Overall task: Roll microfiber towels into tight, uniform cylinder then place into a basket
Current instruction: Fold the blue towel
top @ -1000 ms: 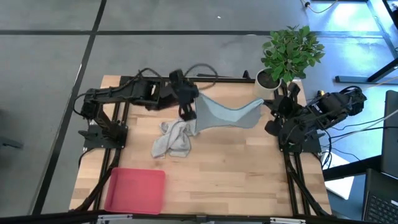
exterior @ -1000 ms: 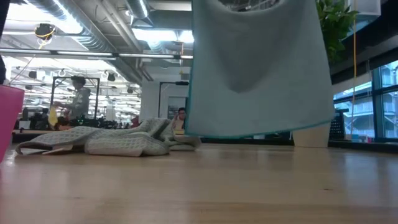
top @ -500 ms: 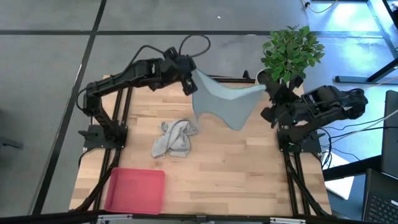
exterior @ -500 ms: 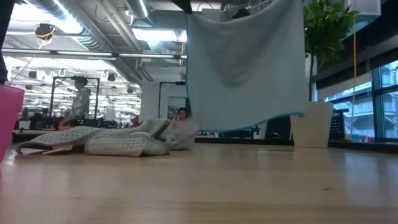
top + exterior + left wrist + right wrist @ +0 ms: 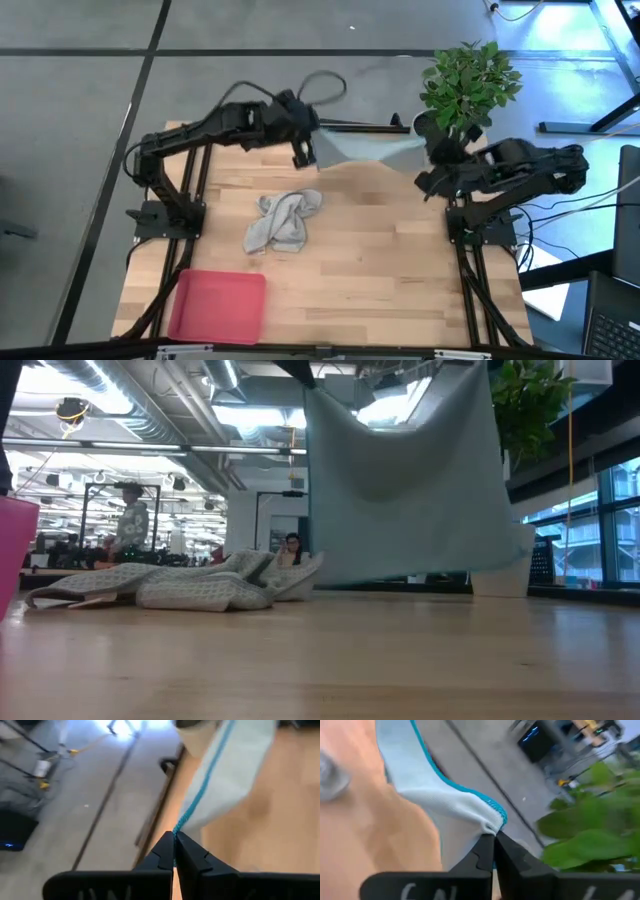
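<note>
Two pincers hold the blue towel (image 5: 365,148) up in the air over the far side of the counter (image 5: 380,260). The left pincer (image 5: 303,152) is pinched shut on one corner. The right pincer (image 5: 432,150) is pinched shut on the other corner, close to the plant (image 5: 468,82). The blue towel hangs between them like a curtain. The grey towel (image 5: 283,222) lies crumpled near the middle of the counter. The red basket (image 5: 218,305) sits at the near left corner.
</note>
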Tool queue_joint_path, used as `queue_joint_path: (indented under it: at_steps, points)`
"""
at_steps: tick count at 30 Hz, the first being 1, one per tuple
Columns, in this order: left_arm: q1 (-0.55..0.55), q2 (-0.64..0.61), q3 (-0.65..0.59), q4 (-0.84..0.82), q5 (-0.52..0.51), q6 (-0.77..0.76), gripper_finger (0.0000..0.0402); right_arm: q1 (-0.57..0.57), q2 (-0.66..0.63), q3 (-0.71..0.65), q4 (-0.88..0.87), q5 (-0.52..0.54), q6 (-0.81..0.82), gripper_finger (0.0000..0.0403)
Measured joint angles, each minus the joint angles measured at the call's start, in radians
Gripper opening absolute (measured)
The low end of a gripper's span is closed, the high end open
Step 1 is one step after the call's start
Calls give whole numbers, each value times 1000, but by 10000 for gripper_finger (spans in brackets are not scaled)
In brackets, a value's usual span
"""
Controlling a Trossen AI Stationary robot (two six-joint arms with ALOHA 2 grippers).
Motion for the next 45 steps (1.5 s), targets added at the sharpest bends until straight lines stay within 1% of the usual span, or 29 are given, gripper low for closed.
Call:
queue_joint_path:
  at_steps: [5,11,15,19,24,26,30,34,37,41,45]
  points:
    - [-88,0,-113,-10,2,-42,0,38,1,-173,3,-101,95,10]
    - [-198,1,-271,-6,2,-143,0,109,1,-354,20,-227,244,10]
    - [-267,1,-355,36,2,-208,0,155,1,-434,56,-277,323,10]
    - [-335,1,-413,48,2,-279,0,201,1,-495,131,-315,352,10]
    - [-412,0,-477,86,6,-352,0,255,1,-556,261,-449,355,10]
    - [-436,0,-500,110,30,-379,0,279,1,-581,314,-492,356,10]
    - [-475,0,-545,185,115,-418,0,325,1,-628,396,-564,388,10]
    - [-507,0,-592,243,213,-476,0,378,1,-666,449,-634,458,10]
    - [-535,0,-617,251,278,-526,0,425,1,-675,476,-685,503,10]
    - [-581,0,-625,254,346,-579,0,490,1,-665,493,-709,540,10]
    - [-626,0,-625,273,386,-629,0,547,1,-647,522,-714,590,10]
